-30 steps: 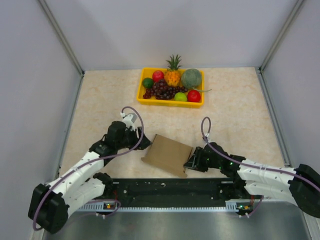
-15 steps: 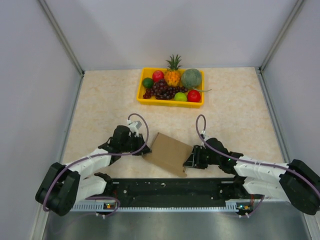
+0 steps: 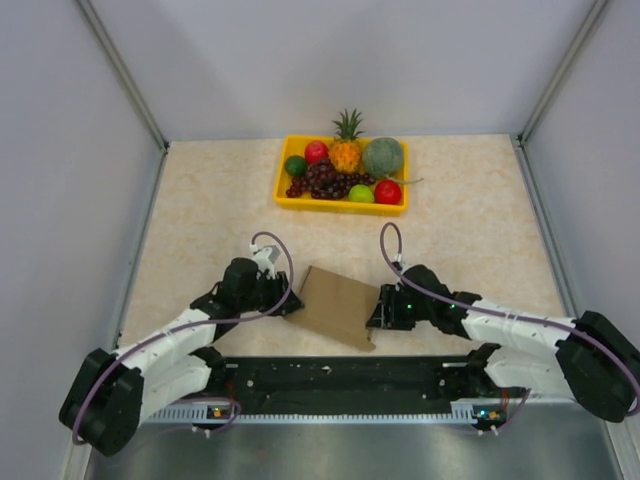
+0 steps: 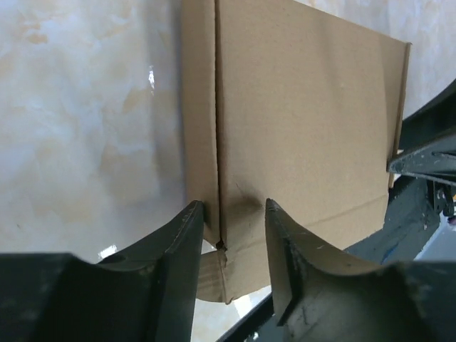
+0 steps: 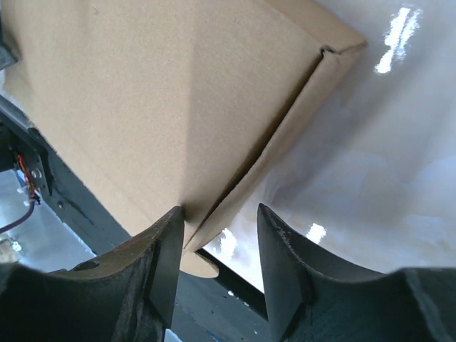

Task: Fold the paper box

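Note:
The paper box (image 3: pixel 335 305) is a partly folded brown cardboard piece lying near the table's front edge, between both arms. My left gripper (image 3: pixel 291 299) sits at its left edge. In the left wrist view the box (image 4: pixel 306 121) fills the frame; the left gripper (image 4: pixel 231 217) is open and straddles the box's near corner, where a side flap meets the top panel. My right gripper (image 3: pixel 377 309) is at the box's right edge. In the right wrist view it (image 5: pixel 221 217) is open. Its left finger (image 5: pixel 167 249) touches the box (image 5: pixel 142 100) at the corner, and the side flap lies between the jaws.
A yellow tray (image 3: pixel 340 207) of plastic fruit stands at the back centre of the table. A black rail (image 3: pixel 340 375) runs along the near edge just under the box's front corner. Grey walls close the table on the left, right and back.
The left arm has dropped and reached in to the box's left edge; its jaws narrowed, then widened. The right gripper crept forward along the right edge and opened slightly. The box has hardly shifted.

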`<state>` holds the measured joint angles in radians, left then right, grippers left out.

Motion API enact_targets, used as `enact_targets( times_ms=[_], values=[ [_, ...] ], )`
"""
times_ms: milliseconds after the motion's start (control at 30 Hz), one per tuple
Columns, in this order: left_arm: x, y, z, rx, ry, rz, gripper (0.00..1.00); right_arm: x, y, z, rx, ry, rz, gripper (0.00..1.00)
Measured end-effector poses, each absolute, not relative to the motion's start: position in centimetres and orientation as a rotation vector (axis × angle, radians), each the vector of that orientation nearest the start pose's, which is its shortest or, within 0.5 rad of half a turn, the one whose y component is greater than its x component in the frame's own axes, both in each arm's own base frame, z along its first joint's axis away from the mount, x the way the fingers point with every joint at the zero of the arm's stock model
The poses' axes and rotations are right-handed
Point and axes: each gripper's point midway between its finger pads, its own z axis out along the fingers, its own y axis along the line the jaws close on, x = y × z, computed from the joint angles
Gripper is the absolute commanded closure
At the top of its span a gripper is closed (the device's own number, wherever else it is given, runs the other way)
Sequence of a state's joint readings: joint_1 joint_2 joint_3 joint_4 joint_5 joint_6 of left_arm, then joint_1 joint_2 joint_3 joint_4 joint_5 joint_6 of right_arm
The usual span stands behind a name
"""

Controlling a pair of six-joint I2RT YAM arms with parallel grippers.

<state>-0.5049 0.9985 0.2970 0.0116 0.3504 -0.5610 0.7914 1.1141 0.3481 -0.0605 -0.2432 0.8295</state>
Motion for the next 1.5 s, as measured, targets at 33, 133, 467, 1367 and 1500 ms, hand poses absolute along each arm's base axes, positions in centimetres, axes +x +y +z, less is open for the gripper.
enact_targets(
  times_ms=[33, 133, 467, 1367, 1500],
  values=[
    [18.4, -19.6, 5.1, 0.135, 2.395, -0.937, 0.50, 13.3, 23.6, 3.1, -0.078, 2.629, 0.959, 0.51],
    [18.0, -19.4, 5.9, 0.136, 2.401, -0.934, 0.46, 13.4, 23.2, 3.6, -0.079, 2.611, 0.952, 0.47],
    [18.4, -19.3, 4.9, 0.085, 2.476, -0.914, 0.55, 13.7, 23.4, 3.5, -0.081, 2.601, 0.952, 0.51],
    [16.3, -19.4, 6.1, 0.046, 2.365, -1.078, 0.65, 16.7, 23.9, 3.5, -0.125, 2.596, 0.947, 0.53],
    [13.9, -19.2, 3.6, -0.006, 2.462, -1.128, 0.58, 18.3, 24.7, 3.2, -0.158, 2.616, 0.925, 0.53]
  ],
)
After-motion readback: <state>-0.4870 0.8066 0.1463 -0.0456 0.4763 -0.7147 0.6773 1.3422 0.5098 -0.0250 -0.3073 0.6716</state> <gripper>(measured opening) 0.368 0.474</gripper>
